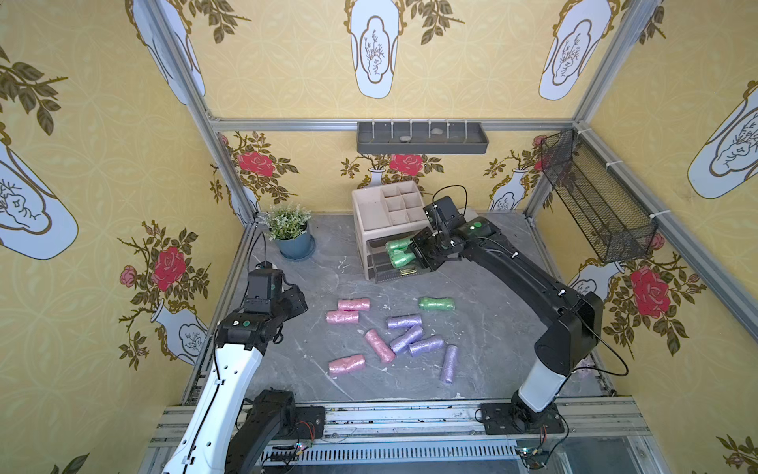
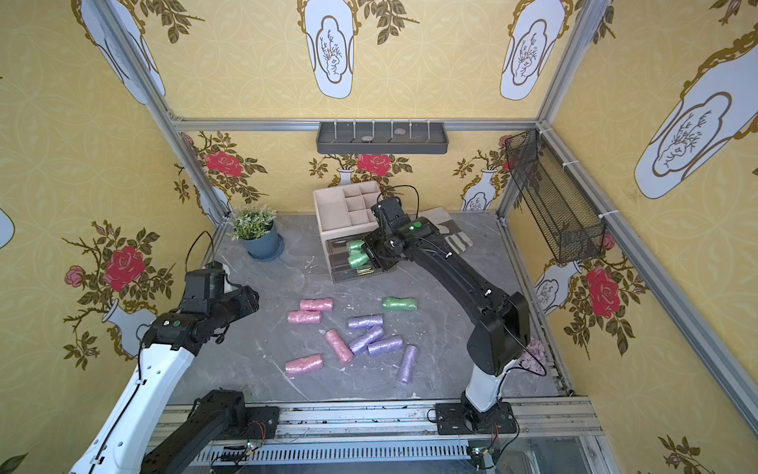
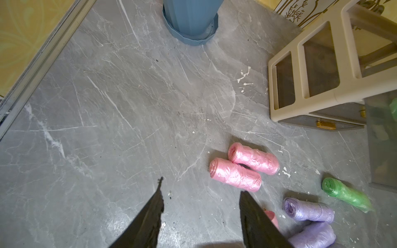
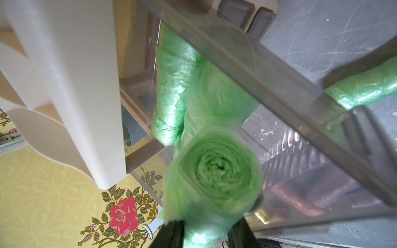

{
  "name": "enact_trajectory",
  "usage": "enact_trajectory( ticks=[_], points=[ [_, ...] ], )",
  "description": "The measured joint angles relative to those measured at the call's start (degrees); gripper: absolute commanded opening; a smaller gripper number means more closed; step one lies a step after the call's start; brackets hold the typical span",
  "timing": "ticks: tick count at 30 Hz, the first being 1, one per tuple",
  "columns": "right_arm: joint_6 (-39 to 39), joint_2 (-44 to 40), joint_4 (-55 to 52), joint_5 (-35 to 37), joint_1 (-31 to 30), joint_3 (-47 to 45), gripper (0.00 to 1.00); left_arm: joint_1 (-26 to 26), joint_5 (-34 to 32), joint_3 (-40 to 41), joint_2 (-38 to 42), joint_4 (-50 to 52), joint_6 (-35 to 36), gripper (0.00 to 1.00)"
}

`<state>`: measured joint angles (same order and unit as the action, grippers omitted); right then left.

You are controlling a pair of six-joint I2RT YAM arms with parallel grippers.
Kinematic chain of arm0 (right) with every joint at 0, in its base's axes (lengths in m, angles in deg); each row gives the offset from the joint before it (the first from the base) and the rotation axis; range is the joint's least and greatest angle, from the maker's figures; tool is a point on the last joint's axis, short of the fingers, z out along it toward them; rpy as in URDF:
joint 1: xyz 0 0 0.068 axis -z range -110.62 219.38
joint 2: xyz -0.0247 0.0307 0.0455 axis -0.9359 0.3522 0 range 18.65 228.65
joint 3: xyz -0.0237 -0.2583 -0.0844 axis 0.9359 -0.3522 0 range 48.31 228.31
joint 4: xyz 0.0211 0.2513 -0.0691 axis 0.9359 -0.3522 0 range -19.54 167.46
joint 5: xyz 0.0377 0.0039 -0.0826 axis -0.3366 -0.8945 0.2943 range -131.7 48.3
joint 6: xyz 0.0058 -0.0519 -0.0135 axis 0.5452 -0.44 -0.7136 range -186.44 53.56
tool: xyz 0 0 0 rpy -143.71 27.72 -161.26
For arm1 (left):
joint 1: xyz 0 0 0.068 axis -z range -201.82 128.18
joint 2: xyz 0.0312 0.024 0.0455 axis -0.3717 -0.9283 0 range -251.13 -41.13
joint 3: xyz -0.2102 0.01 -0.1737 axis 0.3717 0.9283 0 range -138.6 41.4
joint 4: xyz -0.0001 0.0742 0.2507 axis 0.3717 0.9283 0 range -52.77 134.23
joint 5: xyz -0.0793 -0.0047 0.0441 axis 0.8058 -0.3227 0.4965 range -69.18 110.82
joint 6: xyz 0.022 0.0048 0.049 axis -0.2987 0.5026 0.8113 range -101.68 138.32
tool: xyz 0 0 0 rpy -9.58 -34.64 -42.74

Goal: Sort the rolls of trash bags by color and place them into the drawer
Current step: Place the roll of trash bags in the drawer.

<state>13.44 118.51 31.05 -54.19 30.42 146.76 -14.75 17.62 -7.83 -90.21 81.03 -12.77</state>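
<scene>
Gripping a green roll [image 4: 212, 178], the right gripper [image 4: 204, 234] reaches into the pulled-out drawer [image 1: 376, 245], roll axis pointing inward beside other green rolls [image 4: 169, 96]; left gripper [image 3: 199, 206], jaws apart, empty, hovers near pink rolls [image 3: 242, 167].

Right arm [image 1: 529, 279]: stretched from base toward drawer chest [image 1: 369, 213], forearm low, wrist at chest's front. Right gripper [image 4: 206, 233]: at chest's pulled-out drawer, fingers pressed on either side of green roll [image 4: 214, 171]. Left arm [image 1: 229, 369]: raised, elbow bent, well apart from chest. Left gripper [image 3: 200, 186]: jaws apart, aimed down at floor short of chest.
</scene>
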Motion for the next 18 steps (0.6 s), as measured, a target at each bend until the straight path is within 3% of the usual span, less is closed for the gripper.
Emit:
enact_trajectory(
  ticks=[18],
  points=[
    [-0.4, -0.2, 0.3, 0.2, 1.8, -1.1, 0.47, -0.2, 0.0, 0.0, -0.2, 0.0, 0.0, 0.59]
  ],
)
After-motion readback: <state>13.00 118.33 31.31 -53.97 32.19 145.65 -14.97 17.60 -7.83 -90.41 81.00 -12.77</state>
